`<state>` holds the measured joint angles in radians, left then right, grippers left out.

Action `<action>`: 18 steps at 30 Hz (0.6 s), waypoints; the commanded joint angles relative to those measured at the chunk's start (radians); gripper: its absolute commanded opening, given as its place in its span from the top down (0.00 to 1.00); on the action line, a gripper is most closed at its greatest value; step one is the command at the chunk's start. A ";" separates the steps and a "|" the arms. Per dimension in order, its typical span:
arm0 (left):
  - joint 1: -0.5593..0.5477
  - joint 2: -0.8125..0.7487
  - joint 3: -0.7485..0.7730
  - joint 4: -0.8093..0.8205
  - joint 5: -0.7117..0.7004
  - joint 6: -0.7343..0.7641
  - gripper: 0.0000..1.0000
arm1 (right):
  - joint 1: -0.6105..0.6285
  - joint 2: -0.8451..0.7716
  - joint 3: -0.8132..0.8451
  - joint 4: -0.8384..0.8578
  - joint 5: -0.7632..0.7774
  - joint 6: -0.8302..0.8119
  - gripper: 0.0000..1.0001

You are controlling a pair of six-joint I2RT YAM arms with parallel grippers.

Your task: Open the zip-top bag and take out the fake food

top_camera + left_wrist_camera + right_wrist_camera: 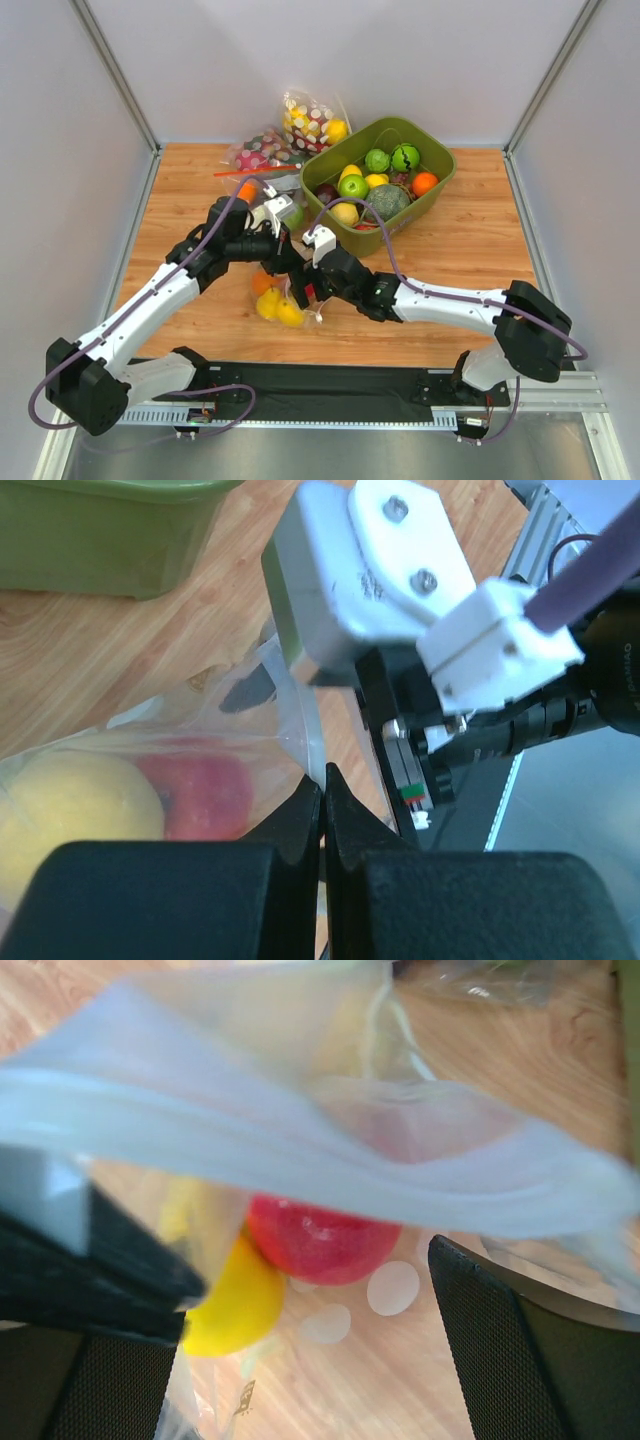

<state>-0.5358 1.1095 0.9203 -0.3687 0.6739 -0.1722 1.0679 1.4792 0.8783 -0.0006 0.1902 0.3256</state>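
Observation:
The zip-top bag [285, 300], clear with white dots, lies at mid table between the two grippers. It holds the fake food: a yellow fruit [278, 308] and an orange one [262, 282] show from above. In the left wrist view, my left gripper [322, 785] is shut on the bag's edge [300, 720], with a yellow fruit [70, 810] and a red one [200, 795] behind the plastic. My right gripper [300, 1300] is open over the bag's mouth. The pale zip strip [300, 1150] runs across above a red fruit [320, 1240] and a yellow one [225, 1305].
A green bin [440, 190] of fruit and vegetables stands at the back right. Other bags [310, 120] lie at the back, one with a red strip [255, 160]. An orange piece [247, 190] sits by the left arm. A black mat [330, 385] lines the near edge.

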 commanded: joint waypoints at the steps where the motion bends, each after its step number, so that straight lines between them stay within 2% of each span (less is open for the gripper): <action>1: -0.039 -0.057 0.008 0.044 0.148 -0.033 1.00 | -0.035 0.000 -0.019 0.112 0.161 0.044 0.01; 9: -0.039 -0.053 0.026 -0.012 0.006 -0.026 1.00 | -0.052 -0.108 -0.018 0.117 0.108 0.062 0.00; 12: -0.039 -0.040 0.028 -0.003 0.039 -0.027 1.00 | -0.054 -0.123 -0.028 0.160 0.083 0.064 0.00; 18: -0.039 -0.013 0.032 0.011 0.145 -0.033 1.00 | -0.065 -0.045 0.008 0.234 0.015 0.015 0.00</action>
<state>-0.5499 1.0885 0.9192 -0.3573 0.6426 -0.1764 1.0260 1.4025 0.8494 0.0601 0.2016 0.3408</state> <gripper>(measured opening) 0.006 0.998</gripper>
